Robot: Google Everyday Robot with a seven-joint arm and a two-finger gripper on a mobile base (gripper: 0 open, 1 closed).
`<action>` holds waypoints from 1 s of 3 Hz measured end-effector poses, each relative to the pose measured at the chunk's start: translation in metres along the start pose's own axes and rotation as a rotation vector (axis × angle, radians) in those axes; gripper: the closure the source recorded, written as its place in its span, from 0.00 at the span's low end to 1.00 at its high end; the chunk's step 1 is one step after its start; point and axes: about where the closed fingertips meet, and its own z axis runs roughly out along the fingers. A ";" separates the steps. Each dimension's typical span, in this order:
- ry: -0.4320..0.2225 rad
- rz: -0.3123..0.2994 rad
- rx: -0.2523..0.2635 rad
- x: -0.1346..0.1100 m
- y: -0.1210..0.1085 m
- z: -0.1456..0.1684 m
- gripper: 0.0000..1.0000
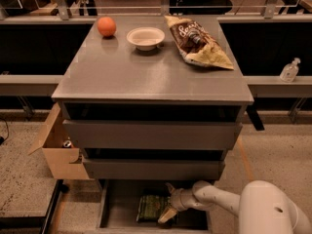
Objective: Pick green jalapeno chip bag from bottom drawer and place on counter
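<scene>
Item, green jalapeno chip bag: ungrasped by my reckoning, flat in the bottom drawer, just ahead of the wide-spread jaws of my gripper; closing, lifting and placing on the table remain.

The counter holds an orange at its far-left corner, a white bowl by the far edge and a brown chip bag far right. The gripper is down in the bottom drawer.

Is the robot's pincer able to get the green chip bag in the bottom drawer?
Probably yes. The bottom drawer is pulled out, nothing covers the green chip bag, and the open pincer is down inside the drawer, right at the bag's right edge.
</scene>
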 end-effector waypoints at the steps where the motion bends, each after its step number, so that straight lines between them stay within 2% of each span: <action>1: 0.021 0.008 -0.005 0.007 0.001 0.013 0.00; 3: 0.046 0.043 -0.024 0.021 0.007 0.035 0.00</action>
